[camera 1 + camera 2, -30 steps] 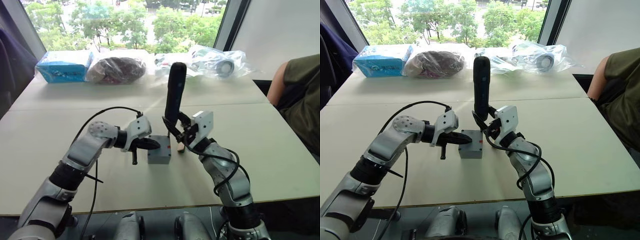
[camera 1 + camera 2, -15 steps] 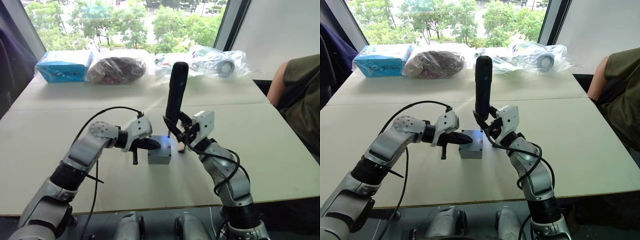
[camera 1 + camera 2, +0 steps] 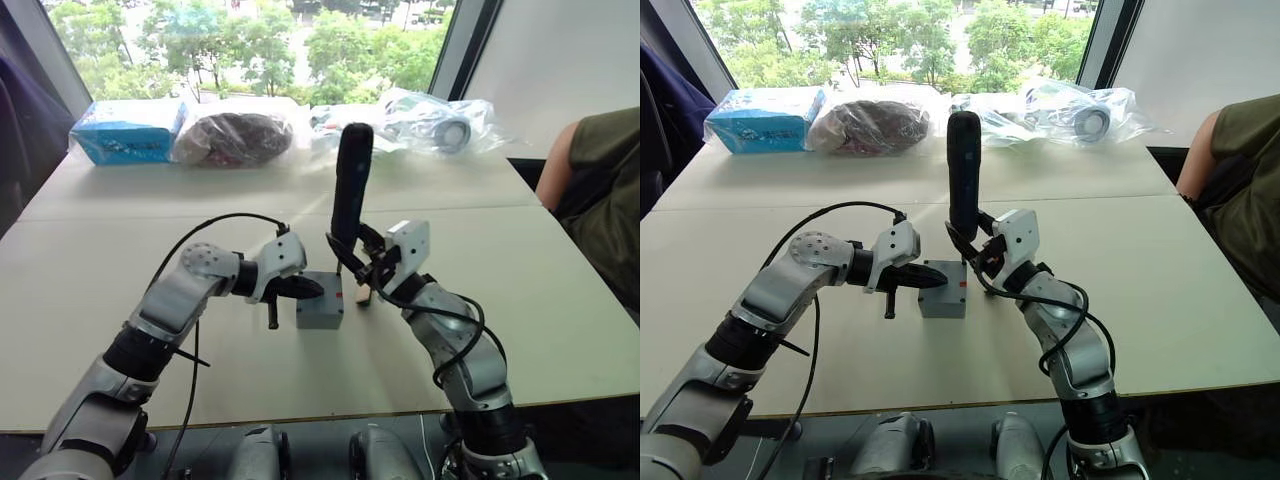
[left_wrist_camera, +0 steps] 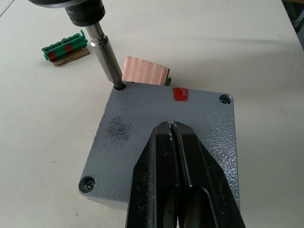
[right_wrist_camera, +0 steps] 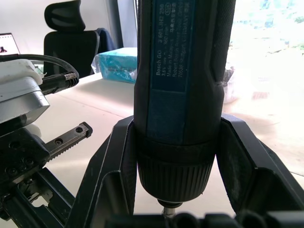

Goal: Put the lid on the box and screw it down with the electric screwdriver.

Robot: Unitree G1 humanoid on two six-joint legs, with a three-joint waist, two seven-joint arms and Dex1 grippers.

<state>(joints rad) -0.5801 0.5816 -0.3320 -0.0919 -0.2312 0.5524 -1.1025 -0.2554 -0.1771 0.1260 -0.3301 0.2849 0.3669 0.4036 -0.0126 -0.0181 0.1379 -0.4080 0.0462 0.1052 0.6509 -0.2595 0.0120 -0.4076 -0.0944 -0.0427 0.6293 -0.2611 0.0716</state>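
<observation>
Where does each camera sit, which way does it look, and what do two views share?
Left eye view: on the head, looking down over the table; both arms show.
Right eye view: the same scene.
Left wrist view: on the left wrist, looking along the shut left gripper resting on the lid.
Right wrist view: on the right wrist, looking along the right gripper clamped on the electric screwdriver.
Shared: the screwdriver's bit at a lid corner hole.
</observation>
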